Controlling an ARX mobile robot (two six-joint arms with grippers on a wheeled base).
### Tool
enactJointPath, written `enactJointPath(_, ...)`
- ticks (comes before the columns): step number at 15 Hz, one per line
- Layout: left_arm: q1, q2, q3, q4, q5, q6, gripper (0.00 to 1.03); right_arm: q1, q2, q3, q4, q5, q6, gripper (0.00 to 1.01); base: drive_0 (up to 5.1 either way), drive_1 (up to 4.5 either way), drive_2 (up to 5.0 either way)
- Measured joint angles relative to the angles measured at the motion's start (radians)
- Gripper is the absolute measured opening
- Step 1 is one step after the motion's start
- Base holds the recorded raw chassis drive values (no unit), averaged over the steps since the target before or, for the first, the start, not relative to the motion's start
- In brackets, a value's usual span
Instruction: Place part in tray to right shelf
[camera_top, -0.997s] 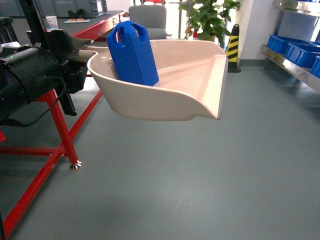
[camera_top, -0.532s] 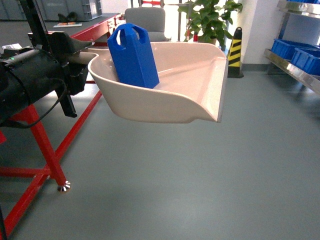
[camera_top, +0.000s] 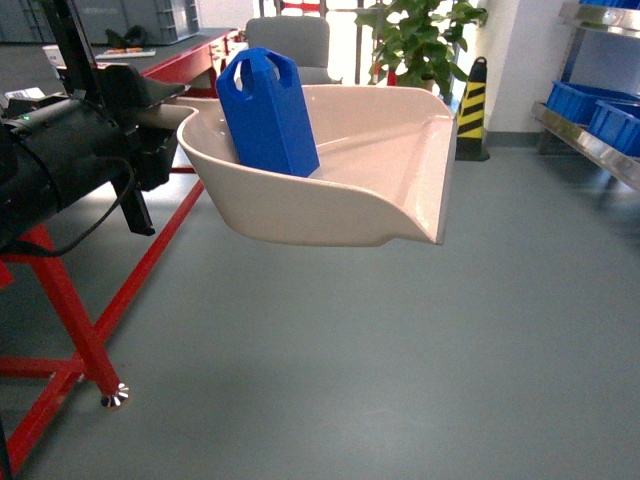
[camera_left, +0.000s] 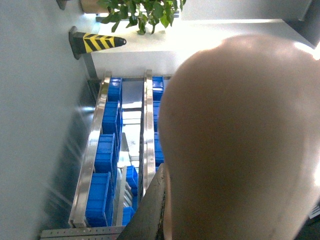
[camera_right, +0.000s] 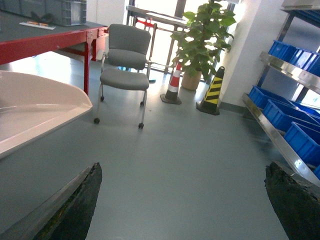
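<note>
The cream tray (camera_top: 340, 190) hangs in the air in the middle of the head view, its flat lip pointing right. My left gripper (camera_top: 160, 120) is shut on its handle end, which the black wrist hides. The blue part (camera_top: 265, 110) stands upright in the tray's back left corner. In the left wrist view the tray's underside (camera_left: 240, 140) fills the right side, with one dark finger (camera_left: 150, 210) pressed against it. My right gripper (camera_right: 182, 200) is open and holds nothing; the tray's rim (camera_right: 35, 110) shows at its left. The right shelf (camera_top: 590, 140) (camera_right: 280, 140) stands far right.
Blue crates (camera_top: 580, 100) (camera_left: 100, 200) sit on the steel shelf. A red-framed table (camera_top: 60, 300) stands at left. Ahead are a grey wheeled chair (camera_right: 125, 65), a potted plant (camera_top: 420, 40), a yellow-black cone (camera_top: 470, 100) and an orange cone (camera_right: 172, 85). Grey floor (camera_top: 400, 350) lies below.
The surroundings have shifted: the red table's foot has slid down and left and the shelf sits slightly differently, so the base is rolling. Tray, part and left gripper keep the same pose.
</note>
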Motion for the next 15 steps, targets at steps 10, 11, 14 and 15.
enactJointPath(10,-0.003,0.000,0.004,0.006,0.000,0.000,0.15,0.000,0.001,0.000,0.003,0.000,0.000,0.98,0.1,4.38,-4.2)
enactJointPath(11,-0.001,0.000,0.004,0.006,0.001,0.000,0.15,0.000,0.001,0.000,0.002,0.000,0.000,0.98,0.1,4.38,-4.2)
enactJointPath(14,0.004,0.000,0.004,0.006,-0.003,0.000,0.15,0.000,0.001,0.000,0.003,0.000,0.000,0.98,0.1,4.38,-4.2)
enactJointPath(15,0.003,0.000,0.004,0.006,-0.002,0.000,0.15,0.000,0.001,0.000,0.003,0.000,0.000,0.98,0.1,4.38,-4.2)
